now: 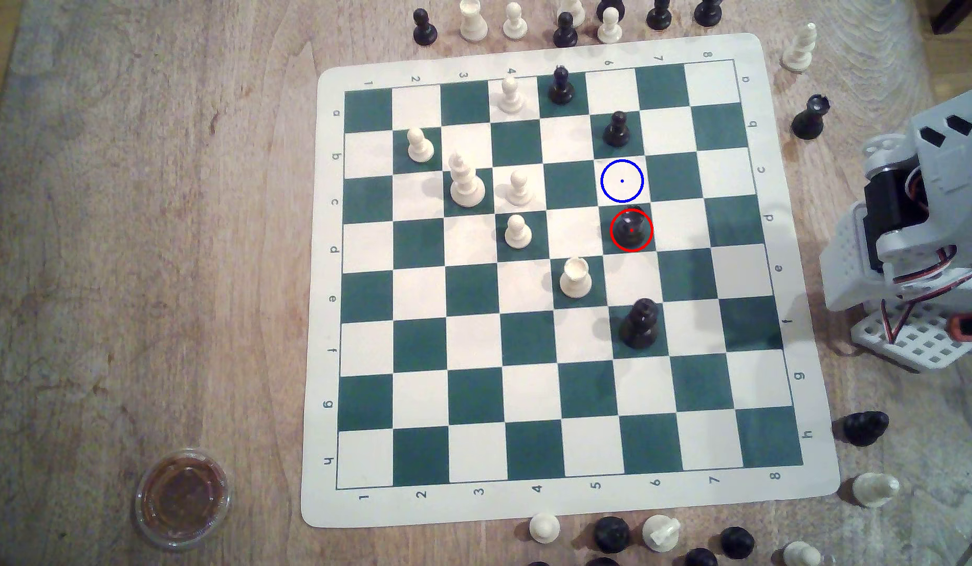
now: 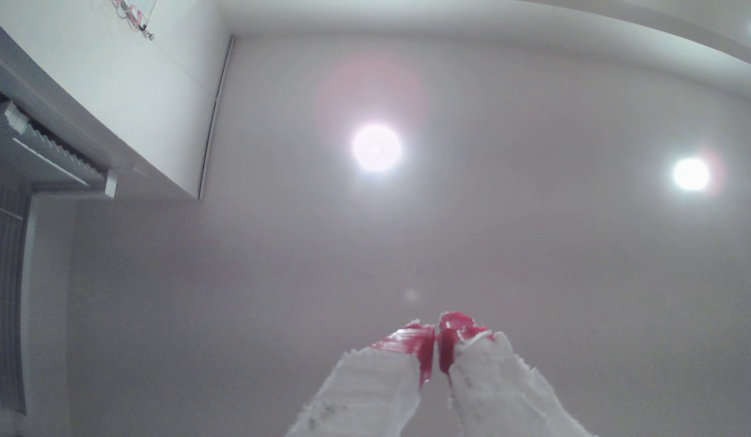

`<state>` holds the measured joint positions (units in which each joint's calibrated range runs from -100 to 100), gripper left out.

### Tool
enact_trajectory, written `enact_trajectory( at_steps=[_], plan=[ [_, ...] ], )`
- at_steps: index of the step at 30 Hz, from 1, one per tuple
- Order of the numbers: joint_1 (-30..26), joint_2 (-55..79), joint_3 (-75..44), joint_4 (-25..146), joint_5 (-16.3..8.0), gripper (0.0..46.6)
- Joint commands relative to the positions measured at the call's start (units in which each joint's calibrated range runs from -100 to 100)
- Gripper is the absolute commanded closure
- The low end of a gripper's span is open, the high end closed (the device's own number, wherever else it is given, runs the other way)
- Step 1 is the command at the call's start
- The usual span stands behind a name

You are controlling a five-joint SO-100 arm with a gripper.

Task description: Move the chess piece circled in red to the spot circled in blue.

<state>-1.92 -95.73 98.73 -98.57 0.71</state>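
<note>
Wooden table [image 1: 146,272] bears a brown-filled lidded cup [image 1: 182,496]; red-tipped fingers [image 2: 424,344] pressed together, empty.

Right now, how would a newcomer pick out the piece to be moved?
On the green-and-cream chessboard, look toward the exterior view's right. The chess piece is the black one ringed in red on a green square, directly below the blue-circled cream spot, unlike the unringed black pieces nearby.
</note>
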Motion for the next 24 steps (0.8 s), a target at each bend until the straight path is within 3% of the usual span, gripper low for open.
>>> enact_trajectory(
  at_steps=[1, 15, 24],
  plan=[
    [-1.7, 0.0, -1.0, 3.0, 0.2, 46.4],
    [6.1, 0.0, -33.5, 80.0, 0.0, 46.4],
    [14.9, 0.2, -38.5, 120.8, -0.2, 46.4]
  ],
)
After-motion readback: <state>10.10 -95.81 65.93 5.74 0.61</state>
